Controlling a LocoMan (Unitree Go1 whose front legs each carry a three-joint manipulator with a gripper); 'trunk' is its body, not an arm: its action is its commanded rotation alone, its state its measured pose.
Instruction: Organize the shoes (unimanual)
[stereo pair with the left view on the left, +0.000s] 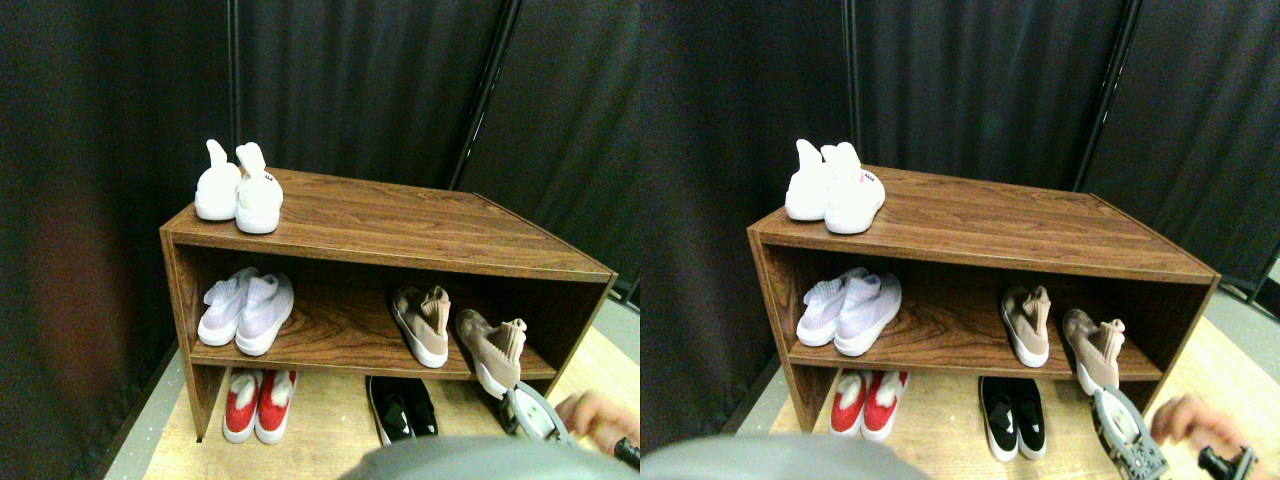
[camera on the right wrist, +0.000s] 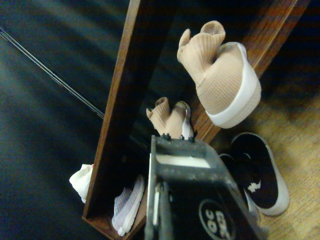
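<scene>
Right gripper sits low at the near right corner of the shoe rack, just below and in front of the middle shelf's front edge; can't tell from either view whether the jaws are apart or together, and nothing is visibly in them. Blurred person's hand just beside the gripper, on its right. On the floor under the rack: black pair nearest the gripper, red pair further left. Middle shelf: the two beige-tan shoes are apart and not parallel. Right tan shoe is angled with its toe hanging over the front edge, close above the gripper; left tan shoe sits further back and straighter. Lilac-white pair is neat at the shelf's left end. White high-collar pair on the top board, far left. Risks, my read: overhanging shoe is marginal, so a bump from below or a push on the toe could tip it off onto the black pair. Gripper coming up could also clip the shelf edge. Soft knit collar may fold in a pinch and slip. Hand this close is a collision hazard.
</scene>
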